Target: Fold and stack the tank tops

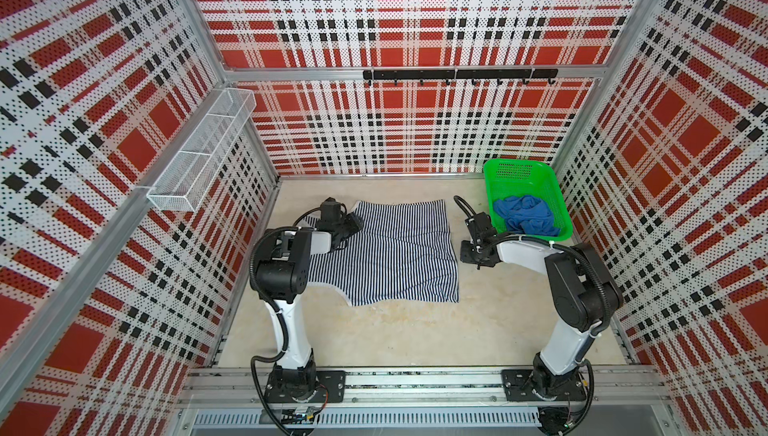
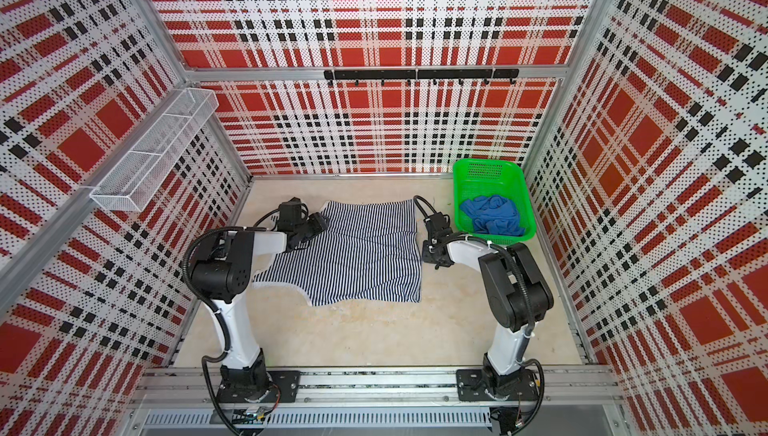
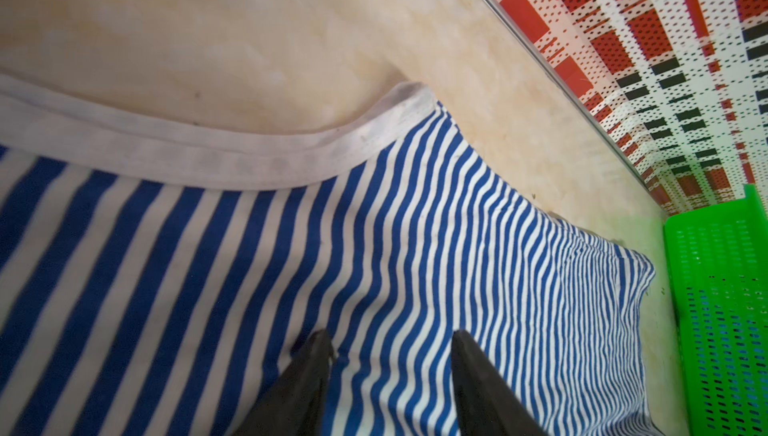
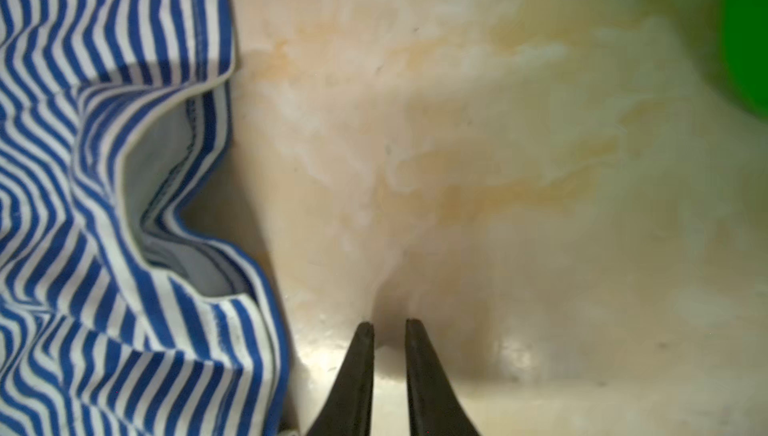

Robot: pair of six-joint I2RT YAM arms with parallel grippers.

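Beside striped top (image 1: 407,247) edge, bare table (image 1: 478,292).

Bright even light, soft shadows, glare on the table (image 4: 513,357); top views bow, wrist views blur nearby.

Red plaid walls (image 1: 399,18), beige floor (image 1: 395,330)

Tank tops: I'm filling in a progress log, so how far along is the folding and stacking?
Done: the striped tank top lies spread flat on the table, unfolded. In hand: the open left tool is over it near a white-trimmed edge; the right tool, narrowly parted and empty, is over bare table beside it. Left: every fold, fetching the crumpled blue tank top from the green basket, and stacking.
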